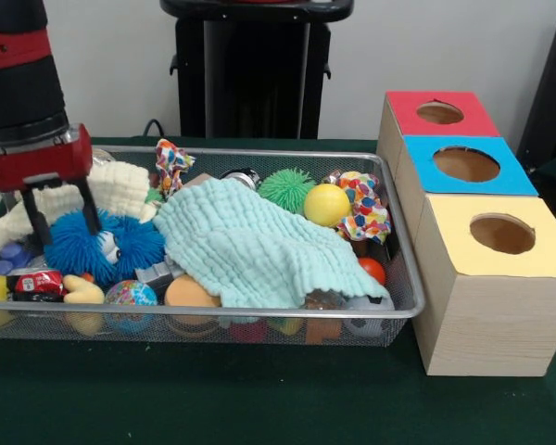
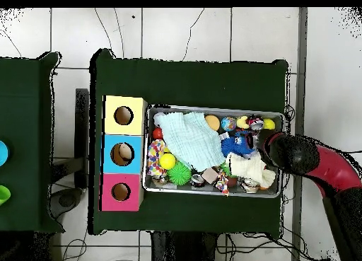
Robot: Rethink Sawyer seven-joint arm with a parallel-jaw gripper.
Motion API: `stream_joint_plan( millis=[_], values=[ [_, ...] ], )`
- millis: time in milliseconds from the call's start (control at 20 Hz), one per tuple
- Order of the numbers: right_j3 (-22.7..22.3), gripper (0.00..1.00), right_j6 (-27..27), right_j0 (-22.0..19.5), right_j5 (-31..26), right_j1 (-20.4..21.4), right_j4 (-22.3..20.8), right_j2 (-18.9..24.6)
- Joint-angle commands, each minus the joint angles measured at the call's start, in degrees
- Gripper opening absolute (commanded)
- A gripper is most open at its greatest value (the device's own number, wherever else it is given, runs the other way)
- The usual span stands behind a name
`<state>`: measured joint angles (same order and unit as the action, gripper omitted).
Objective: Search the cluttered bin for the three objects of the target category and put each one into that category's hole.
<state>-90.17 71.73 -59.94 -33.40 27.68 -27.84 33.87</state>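
Red-and-black arm reaches into wire mesh bin (image 1: 403,278). Gripper (image 1: 65,225) has two black fingers (image 1: 89,208) spread apart, straddling blue fuzzy ball (image 1: 102,246) directly beneath, tips at its top. Cream cloth (image 1: 111,185) just behind gripper. Mint cloth (image 1: 250,246) beside it, draped over other toys. Yellow ball (image 1: 326,205) further along. Wooden box (image 1: 473,278) with red, blue, yellow holes side by side, outside bin.

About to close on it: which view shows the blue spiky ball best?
Front view: the blue spiky ball shows clearly, with the open pincer straddling its upper left. In the overhead view, the ball is a small blue patch partly hidden by the arm.
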Motion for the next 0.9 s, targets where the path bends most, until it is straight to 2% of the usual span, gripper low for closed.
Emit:
stream_joint_plan(
  millis=[50, 400, 900],
  values=[
    [1.64, 1.0, -2.32, -0.73, 3.44, -7.24, -3.04, 0.28],
    [3.56, 1.0, -3.05, -1.64, 6.7, -12.64, -3.57, 1.14],
    [4.63, 1.0, -3.22, -2.0, 7.79, -14.99, -3.4, 1.17]
  ],
)
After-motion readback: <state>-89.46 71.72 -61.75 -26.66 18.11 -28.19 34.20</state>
